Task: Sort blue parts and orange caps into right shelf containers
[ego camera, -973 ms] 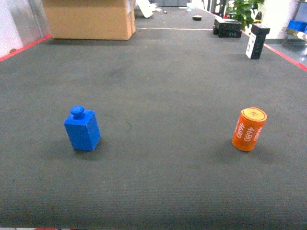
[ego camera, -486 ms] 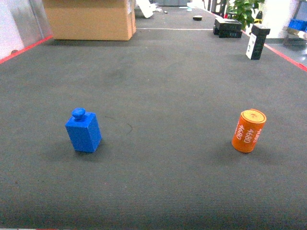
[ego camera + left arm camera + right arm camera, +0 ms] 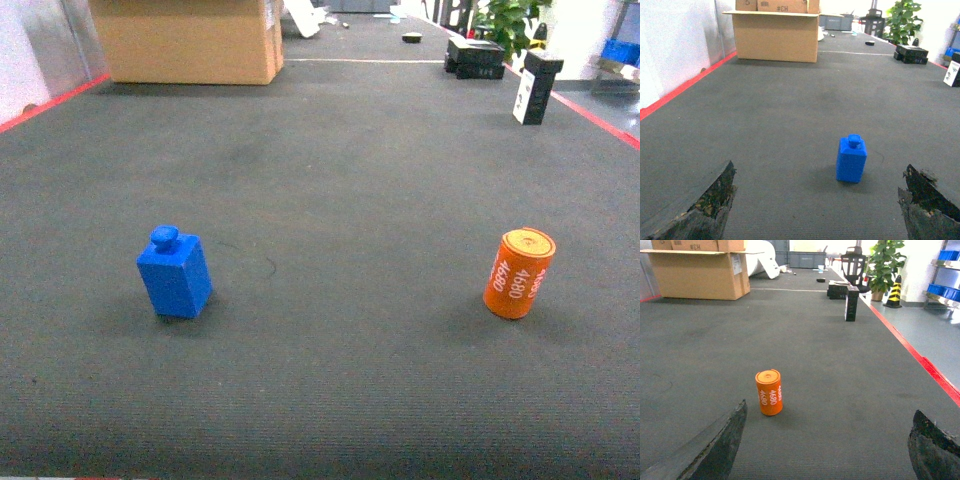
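A blue part (image 3: 174, 272), a block with a round knob on top, stands on the dark carpet at the left. An orange cap (image 3: 519, 272), a cylinder marked 4680, stands at the right. In the left wrist view the blue part (image 3: 851, 159) stands ahead of my open left gripper (image 3: 819, 172), slightly right of centre and clear of both fingers. In the right wrist view the orange cap (image 3: 769, 392) stands ahead of my open right gripper (image 3: 830, 410), near its left finger (image 3: 715, 447). Blue right shelf containers (image 3: 941, 289) show far off at the right edge.
A large cardboard box (image 3: 185, 40) stands at the far left. Black boxes (image 3: 473, 57), a black-and-white box (image 3: 533, 85) and a plant (image 3: 510, 20) are at the far right. Red floor tape (image 3: 50, 100) borders the carpet. A striped cone (image 3: 895, 290) stands beyond.
The head view has shifted slightly, so the blue part sits a little further right and lower in it. Neither object has been touched.
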Controlling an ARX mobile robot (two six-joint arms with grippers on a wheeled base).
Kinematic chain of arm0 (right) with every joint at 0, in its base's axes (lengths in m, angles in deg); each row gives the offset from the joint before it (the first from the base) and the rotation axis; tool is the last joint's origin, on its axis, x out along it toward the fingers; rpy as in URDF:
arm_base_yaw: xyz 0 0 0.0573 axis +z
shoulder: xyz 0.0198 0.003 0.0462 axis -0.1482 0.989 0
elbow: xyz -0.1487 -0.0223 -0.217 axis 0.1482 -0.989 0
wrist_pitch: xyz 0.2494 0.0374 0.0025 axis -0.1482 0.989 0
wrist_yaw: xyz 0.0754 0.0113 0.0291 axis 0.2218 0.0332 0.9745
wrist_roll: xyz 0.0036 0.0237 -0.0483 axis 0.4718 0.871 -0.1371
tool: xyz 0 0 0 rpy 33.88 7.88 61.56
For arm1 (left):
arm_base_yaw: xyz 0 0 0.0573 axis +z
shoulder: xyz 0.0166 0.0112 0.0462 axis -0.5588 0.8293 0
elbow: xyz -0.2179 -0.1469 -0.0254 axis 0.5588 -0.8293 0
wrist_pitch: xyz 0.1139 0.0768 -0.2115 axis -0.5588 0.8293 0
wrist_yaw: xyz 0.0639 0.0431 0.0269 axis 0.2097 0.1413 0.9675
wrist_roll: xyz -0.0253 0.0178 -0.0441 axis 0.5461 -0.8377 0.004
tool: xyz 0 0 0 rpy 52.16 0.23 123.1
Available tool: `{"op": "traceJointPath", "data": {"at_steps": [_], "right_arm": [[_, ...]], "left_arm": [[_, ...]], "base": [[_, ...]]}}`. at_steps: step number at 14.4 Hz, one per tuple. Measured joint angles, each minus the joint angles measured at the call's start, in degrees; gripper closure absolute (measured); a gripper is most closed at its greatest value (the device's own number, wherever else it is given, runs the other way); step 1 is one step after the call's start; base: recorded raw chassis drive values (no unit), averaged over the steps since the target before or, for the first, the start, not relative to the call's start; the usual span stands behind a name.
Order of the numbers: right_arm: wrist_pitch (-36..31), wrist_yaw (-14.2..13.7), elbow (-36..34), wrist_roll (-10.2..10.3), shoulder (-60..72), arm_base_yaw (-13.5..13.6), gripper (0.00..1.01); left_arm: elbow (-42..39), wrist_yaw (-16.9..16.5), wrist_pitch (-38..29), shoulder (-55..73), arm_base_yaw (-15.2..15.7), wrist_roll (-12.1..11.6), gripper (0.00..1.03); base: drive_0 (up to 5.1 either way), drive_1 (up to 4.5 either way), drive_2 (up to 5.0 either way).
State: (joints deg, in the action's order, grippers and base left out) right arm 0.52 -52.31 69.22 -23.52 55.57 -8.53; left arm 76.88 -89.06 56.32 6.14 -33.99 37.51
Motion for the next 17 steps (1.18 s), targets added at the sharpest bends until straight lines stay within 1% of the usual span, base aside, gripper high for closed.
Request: {"op": "traceJointPath", "data": {"at_steps": [17], "right_arm": [[0.00,0.00,0.00,0.00,0.00,0.00,0.03]], "left_arm": [[0.00,0.00,0.00,0.00,0.00,0.00,0.05]], "base": [[0.0,0.00,0.0]]}}
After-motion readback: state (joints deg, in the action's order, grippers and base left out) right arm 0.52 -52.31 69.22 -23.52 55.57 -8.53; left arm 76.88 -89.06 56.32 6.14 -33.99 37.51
